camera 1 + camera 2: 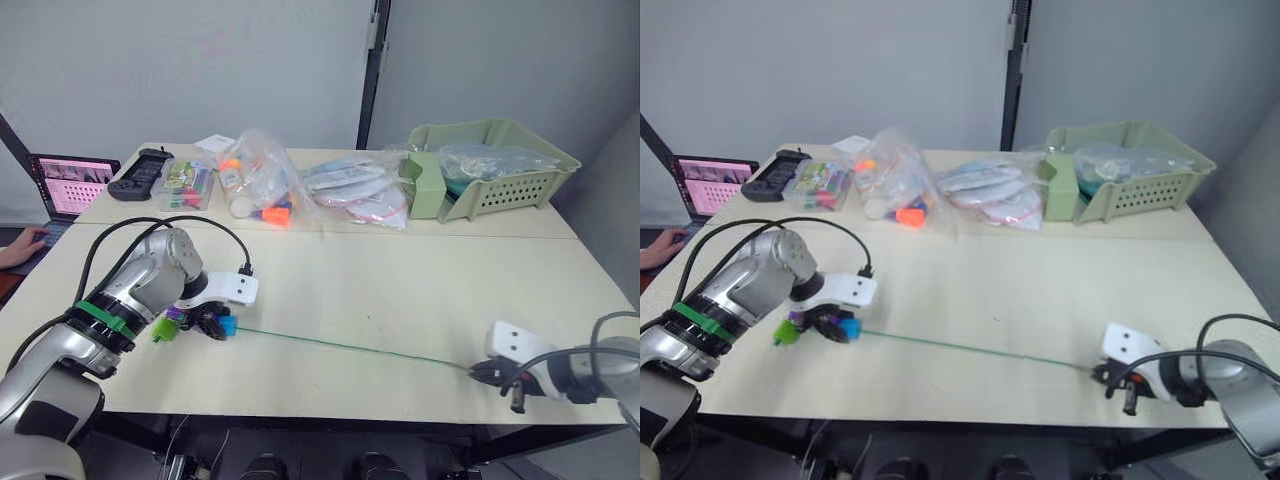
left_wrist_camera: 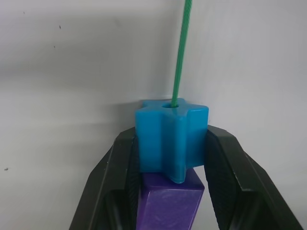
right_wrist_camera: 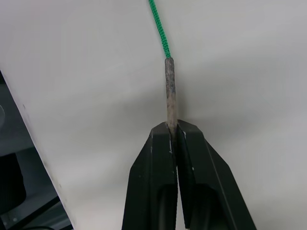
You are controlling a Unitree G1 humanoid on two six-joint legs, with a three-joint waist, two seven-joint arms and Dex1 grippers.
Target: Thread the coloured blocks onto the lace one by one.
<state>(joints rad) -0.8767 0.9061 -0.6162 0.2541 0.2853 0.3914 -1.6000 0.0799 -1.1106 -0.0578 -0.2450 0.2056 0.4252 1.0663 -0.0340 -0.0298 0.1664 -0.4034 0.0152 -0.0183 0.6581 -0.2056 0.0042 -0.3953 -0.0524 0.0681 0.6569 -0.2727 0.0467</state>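
Note:
A thin green lace (image 1: 350, 346) is stretched taut across the front of the table between my two grippers. At its left end my left gripper (image 1: 212, 326) is shut on a blue block (image 2: 170, 136) with the lace running out of its hole. A purple block (image 2: 168, 201) sits right behind the blue one, and a lime green block (image 1: 161, 332) hangs further back on the string. My right gripper (image 1: 480, 372), near the front right edge, is shut on the lace's stiff tan tip (image 3: 170, 91).
Along the back of the table stand a clear box of coloured pieces (image 1: 182, 184), plastic bags with orange toys (image 1: 262, 190), more bags (image 1: 355, 190) and a pale green basket (image 1: 490, 165). A laptop (image 1: 65, 185) and a person's hand (image 1: 20, 248) are at the far left.

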